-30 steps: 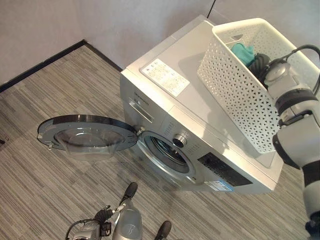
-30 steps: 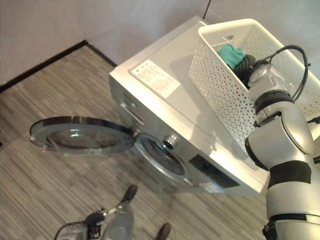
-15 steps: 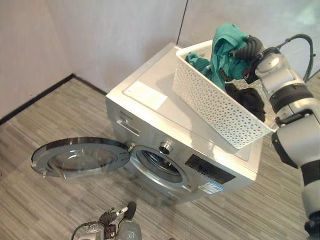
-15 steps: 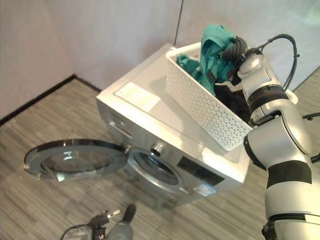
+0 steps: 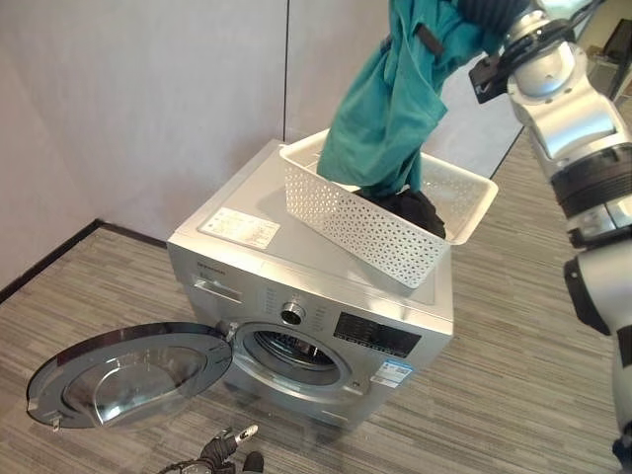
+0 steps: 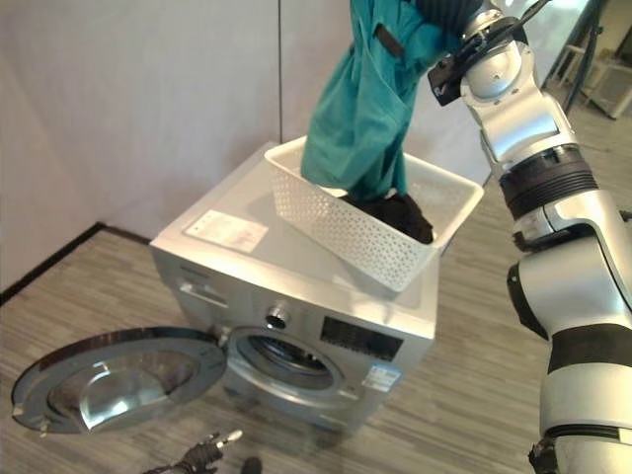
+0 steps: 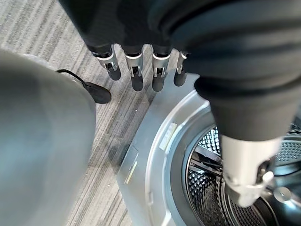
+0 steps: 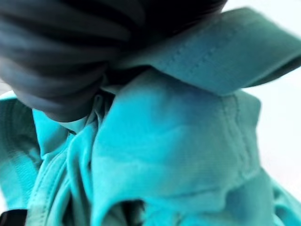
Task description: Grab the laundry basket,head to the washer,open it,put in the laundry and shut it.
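The right robot hand is raised high, clutching a teal garment that hangs into the white laundry basket below. Beneath sits the silver washer, door swung open over striped grey floor. The left robot hand hangs relaxed near the drum.

- The basket sits on top of the washer, toward its right rear.
- The garment hangs from the right hand, directly below its fingers; its lower end reaches into the basket.
- The door stands swung out left of the drum opening.
- The drum opening lies just beyond the left hand fingertips.
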`<state>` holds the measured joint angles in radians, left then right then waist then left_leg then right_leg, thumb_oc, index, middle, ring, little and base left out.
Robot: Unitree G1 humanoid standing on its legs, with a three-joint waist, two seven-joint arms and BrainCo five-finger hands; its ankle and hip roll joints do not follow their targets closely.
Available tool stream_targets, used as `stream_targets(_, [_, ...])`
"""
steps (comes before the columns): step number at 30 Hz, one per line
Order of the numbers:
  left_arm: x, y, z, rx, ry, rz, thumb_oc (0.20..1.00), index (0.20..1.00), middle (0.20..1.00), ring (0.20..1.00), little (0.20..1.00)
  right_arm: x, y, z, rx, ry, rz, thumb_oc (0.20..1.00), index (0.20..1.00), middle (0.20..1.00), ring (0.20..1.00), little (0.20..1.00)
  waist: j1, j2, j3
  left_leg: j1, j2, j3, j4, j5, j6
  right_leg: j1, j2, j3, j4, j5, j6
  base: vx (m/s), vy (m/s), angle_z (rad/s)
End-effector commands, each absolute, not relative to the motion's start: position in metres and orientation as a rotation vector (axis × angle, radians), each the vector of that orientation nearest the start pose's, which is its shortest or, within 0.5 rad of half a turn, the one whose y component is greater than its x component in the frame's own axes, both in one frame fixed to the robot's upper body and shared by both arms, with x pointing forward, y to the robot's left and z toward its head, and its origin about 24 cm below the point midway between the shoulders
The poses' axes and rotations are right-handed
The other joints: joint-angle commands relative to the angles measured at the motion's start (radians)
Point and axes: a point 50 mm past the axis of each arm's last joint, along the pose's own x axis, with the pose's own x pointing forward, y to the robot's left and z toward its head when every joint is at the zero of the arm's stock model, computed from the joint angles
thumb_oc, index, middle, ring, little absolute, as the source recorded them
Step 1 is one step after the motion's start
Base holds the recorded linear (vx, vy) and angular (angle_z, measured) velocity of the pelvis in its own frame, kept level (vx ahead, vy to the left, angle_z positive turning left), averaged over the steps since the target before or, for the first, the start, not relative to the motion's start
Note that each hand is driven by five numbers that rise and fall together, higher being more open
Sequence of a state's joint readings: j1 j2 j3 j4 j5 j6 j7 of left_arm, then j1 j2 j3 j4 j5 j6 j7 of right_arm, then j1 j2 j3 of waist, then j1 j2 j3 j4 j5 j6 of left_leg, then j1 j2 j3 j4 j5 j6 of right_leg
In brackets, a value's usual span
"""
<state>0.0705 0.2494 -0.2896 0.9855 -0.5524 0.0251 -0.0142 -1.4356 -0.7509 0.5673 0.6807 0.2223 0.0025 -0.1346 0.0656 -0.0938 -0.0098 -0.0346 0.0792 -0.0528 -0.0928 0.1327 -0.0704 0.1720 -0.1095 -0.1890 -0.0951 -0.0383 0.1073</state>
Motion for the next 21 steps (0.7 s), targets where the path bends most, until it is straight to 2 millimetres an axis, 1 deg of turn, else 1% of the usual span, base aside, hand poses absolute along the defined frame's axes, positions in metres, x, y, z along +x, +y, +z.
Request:
stream_targets(1, [0.114, 0.204, -0.153, -0.128, 1.068, 0.119, 1.0, 1.0, 1.0, 1.0, 1.0, 0.359, -0.196, 0.414, -0.722, -0.792, -0.21, 0.2, 0.2, 0.2, 0.2, 0.2, 0.038, -0.011, -0.026, 0.092, 0.04, 0.042, 0.044, -0.173, 0.018, -0.082, -0.07, -0.001, 0.078, 0.016, 0.04, -0.04, 0.073, -0.24])
stream_targets(3, [0.111, 0.203, -0.153, -0.123, 1.067, 0.104, 1.0, 1.0, 1.0, 1.0, 1.0, 0.352, -0.193, 0.416, -0.717, -0.839, -0.197, 0.2, 0.2, 0.2, 0.2, 0.2, 0.026, -0.004, -0.022, 0.106, 0.033, 0.061, 0.067, -0.198, 0.032, -0.091, -0.079, 0.031, 0.086, 0.023, 0.048, -0.06, 0.123, -0.31])
stream_targets(5, [0.109, 0.203, -0.153, -0.119, 1.068, 0.097, 1.0, 1.0, 1.0, 1.0, 1.0, 0.351, -0.194, 0.416, -0.715, -0.843, -0.196, 0.2, 0.2, 0.2, 0.2, 0.2, 0.026, -0.004, -0.021, 0.11, 0.029, 0.069, 0.075, -0.205, 0.037, -0.096, -0.084, 0.041, 0.094, 0.025, 0.051, -0.06, 0.123, -0.45])
stream_targets(7, [0.111, 0.201, -0.15, -0.105, 1.05, 0.06, 1.0, 1.0, 1.0, 1.0, 1.0, 0.342, -0.195, 0.423, -0.721, -0.887, -0.208, 0.2, 0.2, 0.2, 0.2, 0.2, 0.011, 0.0, -0.008, 0.11, 0.01, 0.08, 0.108, -0.233, 0.061, -0.123, -0.104, 0.072, 0.137, 0.037, 0.062, -0.12, 0.172, -0.27])
stream_targets(8, [0.111, 0.201, -0.15, -0.105, 1.05, 0.06, 1.0, 1.0, 1.0, 1.0, 1.0, 0.342, -0.195, 0.423, -0.721, -0.887, -0.209, 0.2, 0.2, 0.2, 0.2, 0.2, 0.013, -0.001, -0.008, 0.109, 0.009, 0.082, 0.111, -0.234, 0.062, -0.125, -0.104, 0.074, 0.139, 0.036, 0.063, -0.17, 0.196, -0.3])
stream_targets(9, [0.113, 0.199, -0.15, -0.095, 1.048, 0.04, 1.0, 1.0, 1.0, 1.0, 1.0, 0.339, -0.196, 0.427, -0.727, -0.899, -0.22, 0.2, 0.2, 0.2, 0.2, 0.2, 0.0, 0.002, 0.003, 0.113, -0.008, 0.094, 0.115, -0.246, 0.077, -0.155, -0.121, 0.1, 0.162, 0.068, 0.079, -0.21, 0.23, -0.32])
stream_targets(10, [0.113, 0.199, -0.151, -0.082, 1.055, 0.033, 1.0, 1.0, 1.0, 1.0, 1.0, 0.338, -0.196, 0.433, -0.723, -0.912, -0.238, 0.2, 0.2, 0.2, 0.2, 0.2, -0.01, 0.002, 0.009, 0.117, -0.023, 0.102, 0.112, -0.249, 0.083, -0.178, -0.135, 0.113, 0.169, 0.118, 0.093, -0.21, 0.233, -0.37])
stream_targets(11, [0.113, 0.199, -0.15, -0.083, 1.054, 0.033, 1.0, 1.0, 1.0, 1.0, 1.0, 0.337, -0.196, 0.434, -0.724, -0.914, -0.237, 0.2, 0.2, 0.2, 0.2, 0.2, -0.008, 0.003, 0.009, 0.117, -0.025, 0.106, 0.111, -0.248, 0.085, -0.181, -0.137, 0.117, 0.168, 0.12, 0.095, -0.16, 0.147, -0.37])
stream_targets(13, [0.117, 0.201, -0.149, -0.061, 1.044, 0.022, 1.0, 1.0, 1.0, 1.0, 1.0, 0.338, -0.191, 0.442, -0.726, -0.916, -0.246, 0.2, 0.2, 0.2, 0.2, 0.2, -0.018, 0.004, 0.02, 0.116, -0.047, 0.123, 0.106, -0.242, 0.096, -0.218, -0.16, 0.139, 0.173, 0.206, 0.116, -0.19, 0.13, -0.41])
stream_targets(14, [0.121, 0.203, -0.148, -0.053, 1.039, 0.025, 1.0, 1.0, 1.0, 1.0, 1.0, 0.339, -0.187, 0.447, -0.711, -0.92, -0.248, 0.2, 0.2, 0.2, 0.2, 0.2, -0.021, 0.01, 0.028, 0.114, -0.05, 0.134, 0.102, -0.238, 0.101, -0.241, -0.164, 0.14, 0.182, 0.219, 0.114, -0.26, 0.146, -0.34])
stream_targets(15, [0.126, 0.205, -0.147, -0.041, 1.031, 0.03, 1.0, 1.0, 1.0, 1.0, 1.0, 0.338, -0.183, 0.453, -0.703, -0.933, -0.248, 0.2, 0.2, 0.2, 0.2, 0.2, -0.019, 0.02, 0.033, 0.111, -0.049, 0.143, 0.099, -0.233, 0.106, -0.251, -0.166, 0.114, 0.198, 0.203, 0.107, -0.26, 0.135, -0.31])
stream_targets(16, [0.129, 0.209, -0.145, -0.027, 1.024, 0.036, 1.0, 1.0, 1.0, 1.0, 1.0, 0.337, -0.179, 0.456, -0.692, -0.943, -0.244, 0.2, 0.2, 0.2, 0.2, 0.2, -0.018, 0.03, 0.035, 0.103, -0.047, 0.153, 0.098, -0.227, 0.11, -0.25, -0.165, 0.079, 0.219, 0.172, 0.094, -0.31, 0.145, -0.55])
stream_targets(17, [0.133, 0.219, -0.143, -0.004, 1.02, 0.077, 1.0, 1.0, 1.0, 1.0, 1.0, 0.337, -0.175, 0.462, -0.689, -0.949, -0.245, 0.2, 0.2, 0.2, 0.2, 0.2, -0.015, 0.04, 0.037, 0.094, -0.038, 0.173, 0.096, -0.211, 0.115, -0.237, -0.155, 0.018, 0.295, 0.106, 0.071, -0.26, 0.099, -0.61])
stream_targets(19, [0.132, 0.23, -0.143, -0.005, 1.022, 0.132, 1.0, 1.0, 1.0, 1.0, 1.0, 0.339, -0.167, 0.465, -0.694, -0.948, -0.221, 0.2, 0.2, 0.2, 0.2, 0.2, -0.004, 0.039, 0.026, 0.078, -0.031, 0.196, 0.09, -0.191, 0.115, -0.224, -0.137, -0.01, 0.356, 0.052, 0.055, -0.19, 0.029, -0.47])
stream_targets(20, [0.133, 0.229, -0.143, -0.005, 1.021, 0.133, 1.0, 1.0, 1.0, 1.0, 1.0, 0.339, -0.166, 0.465, -0.694, -0.95, -0.221, 0.2, 0.2, 0.2, 0.2, 0.2, -0.004, 0.039, 0.024, 0.075, -0.031, 0.197, 0.09, -0.187, 0.115, -0.227, -0.137, -0.009, 0.355, 0.055, 0.054, -0.15, -0.017, -0.32])
stream_targets(21, [0.131, 0.234, -0.143, -0.007, 1.024, 0.163, 1.0, 1.0, 1.0, 1.0, 1.0, 0.339, -0.161, 0.466, -0.686, -0.958, -0.204, 0.2, 0.2, 0.2, 0.2, 0.2, 0.002, 0.037, 0.02, 0.065, -0.03, 0.209, 0.086, -0.176, 0.116, -0.212, -0.123, -0.013, 0.386, 0.028, 0.051, -0.17, -0.053, -0.42])
